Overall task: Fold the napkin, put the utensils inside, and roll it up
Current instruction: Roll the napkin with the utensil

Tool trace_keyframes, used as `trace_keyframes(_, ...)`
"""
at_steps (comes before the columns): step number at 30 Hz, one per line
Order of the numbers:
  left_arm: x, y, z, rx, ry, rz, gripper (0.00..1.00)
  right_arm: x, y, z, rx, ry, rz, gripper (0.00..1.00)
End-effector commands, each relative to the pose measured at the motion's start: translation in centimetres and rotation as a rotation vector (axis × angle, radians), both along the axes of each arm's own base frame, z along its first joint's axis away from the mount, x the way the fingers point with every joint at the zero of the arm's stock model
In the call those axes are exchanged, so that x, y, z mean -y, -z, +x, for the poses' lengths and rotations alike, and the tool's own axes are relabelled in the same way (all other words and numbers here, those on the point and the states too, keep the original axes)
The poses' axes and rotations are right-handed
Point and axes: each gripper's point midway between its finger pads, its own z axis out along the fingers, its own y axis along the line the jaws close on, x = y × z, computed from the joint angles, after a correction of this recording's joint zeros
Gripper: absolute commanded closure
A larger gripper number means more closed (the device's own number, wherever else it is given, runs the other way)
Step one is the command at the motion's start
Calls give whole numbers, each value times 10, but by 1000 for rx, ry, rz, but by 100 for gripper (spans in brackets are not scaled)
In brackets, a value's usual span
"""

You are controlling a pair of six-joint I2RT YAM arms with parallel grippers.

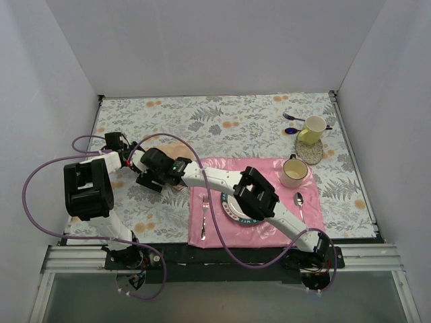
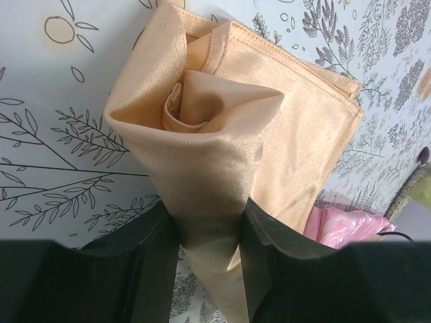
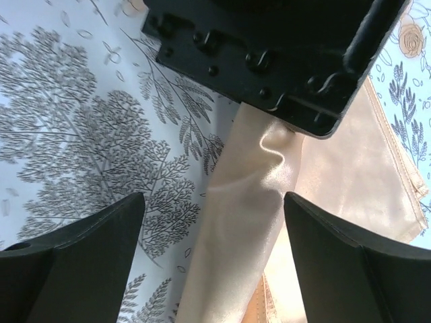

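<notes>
The napkin (image 2: pixel 222 134), a shiny peach-gold cloth, lies partly rolled on the floral tablecloth, its loose end curled into a cone. My left gripper (image 2: pixel 209 215) is shut on the narrow end of that roll. In the right wrist view the napkin (image 3: pixel 256 202) runs as a strip between the fingers of my right gripper (image 3: pixel 214 202), which stands open without touching it; the left gripper's black body fills the top. From above, both grippers meet at the left, left gripper (image 1: pixel 133 157) and right gripper (image 1: pixel 147 178), covering most of the napkin (image 1: pixel 174 149). The utensils are in view.
A pink placemat (image 1: pixel 269 168) holds a plate (image 1: pixel 232 208) under the right arm, a silver fork (image 1: pixel 205 212), a silver spoon (image 1: pixel 300 202) and a cream mug (image 1: pixel 294 171). A yellow mug (image 1: pixel 311 130) and purple spoons (image 1: pixel 291 118) sit at the back right.
</notes>
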Motion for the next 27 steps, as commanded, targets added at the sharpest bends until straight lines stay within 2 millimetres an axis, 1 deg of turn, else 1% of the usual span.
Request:
trace_keyframes(1,-3,32,-30,-142,4,23,64,2,9,15,100,31,-41,10)
trace_keyframes(7,-5,29,-29,-136,6,21,64,6,27,16,89,42,-60,20)
trace_keyframes(9,-6,29,-29,-133,7,25,64,8,33,16,74,53,-61,25)
trace_keyframes(11,-7,28,-29,-133,3,29,64,10,37,20,64,70,-59,35)
trace_keyframes(12,-7,28,-30,-133,6,31,64,11,39,21,59,70,-60,37)
trace_keyframes(13,-8,28,-30,-133,2,34,64,11,40,22,55,71,-59,42)
trace_keyframes(16,-12,27,-31,-133,-8,33,64,12,43,25,28,73,-46,54)
trace_keyframes(17,-13,27,-31,-132,-13,33,63,12,46,26,10,69,-45,56)
trace_keyframes(19,-14,24,-29,-125,-16,37,58,8,43,25,-18,66,-23,62)
trace_keyframes(20,-15,22,-29,-124,-20,40,56,6,46,22,-47,48,-14,64)
trace_keyframes(21,-16,21,-28,-124,-24,45,53,4,44,20,-71,53,2,67)
trace_keyframes(23,-19,10,-24,-94,-32,63,50,-1,41,14,-139,26,43,70)
trace_keyframes(24,-22,5,-22,-82,-40,78,45,-2,40,12,-164,24,59,71)
trace_keyframes(27,-26,-11,-18,-38,-57,104,37,-5,38,6,-297,5,126,75)
